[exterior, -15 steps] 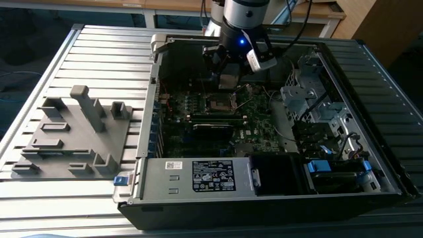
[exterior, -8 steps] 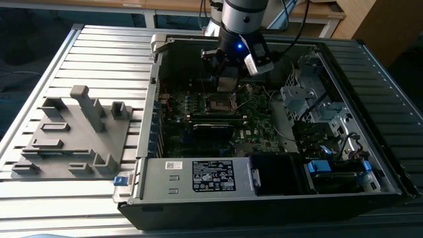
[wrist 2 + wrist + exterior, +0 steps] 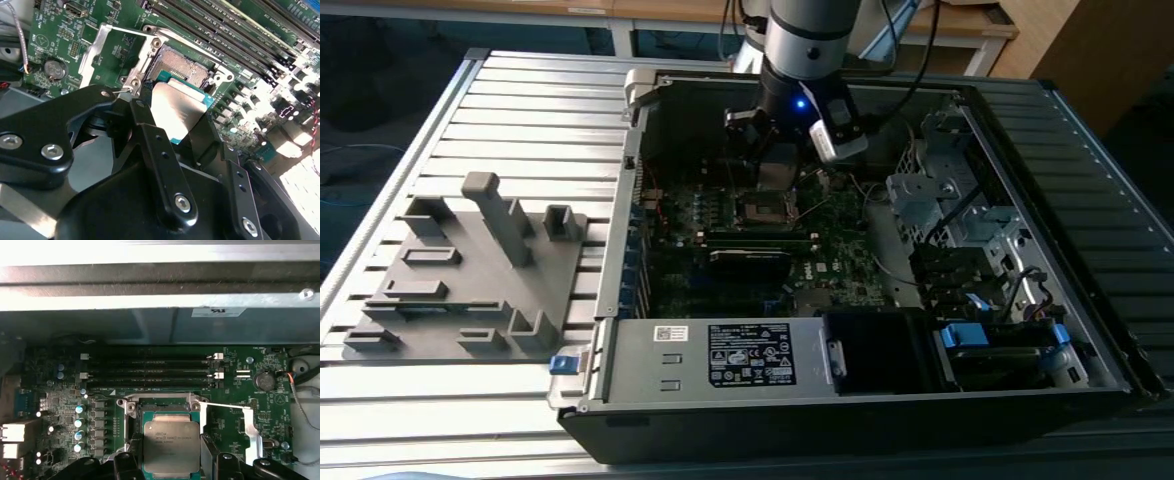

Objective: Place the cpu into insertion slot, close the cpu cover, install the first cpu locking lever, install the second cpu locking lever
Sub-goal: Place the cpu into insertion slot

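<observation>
The arm reaches down into an open computer case (image 3: 627, 300) that lies on the slatted metal desk (image 3: 520, 100), toward the exterior view's right. A grey moulded fixture (image 3: 467, 270) sits on the desk near its edge at the exterior view's left, just beside the case. Inside the case the green motherboard (image 3: 841, 280) lies flat, with a grey power supply (image 3: 720, 355) along the case's near edge.

The pincer (image 3: 172, 457) is clamped on the cpu (image 3: 170, 442): in both wrist views a black finger (image 3: 145, 125) presses against each of two opposite edges of the chip. In the second wrist view the pincer (image 3: 177, 120) shows the cpu (image 3: 177, 105) with its dull silver face up, green board edges showing around it.

The cpu hangs over the near part of the insertion slot (image 3: 165, 405), covering some of it, while the far part of the dark recess is open to view. The chip does not touch the insertion slot (image 3: 182, 62). In the exterior view the pincer (image 3: 781, 165) stands just above the socket (image 3: 765, 208), near the middle of the motherboard.

The cpu cover (image 3: 253, 432) is swung open, its silvery frame lying just beside the slot and clear of the recess; in the second wrist view the cpu cover (image 3: 92, 50) shows bare board through its cut-out middle. Long black memory slots (image 3: 150, 372) run along the far side of the socket, and a coin battery (image 3: 264, 381) sits on the board beyond the open cover
</observation>
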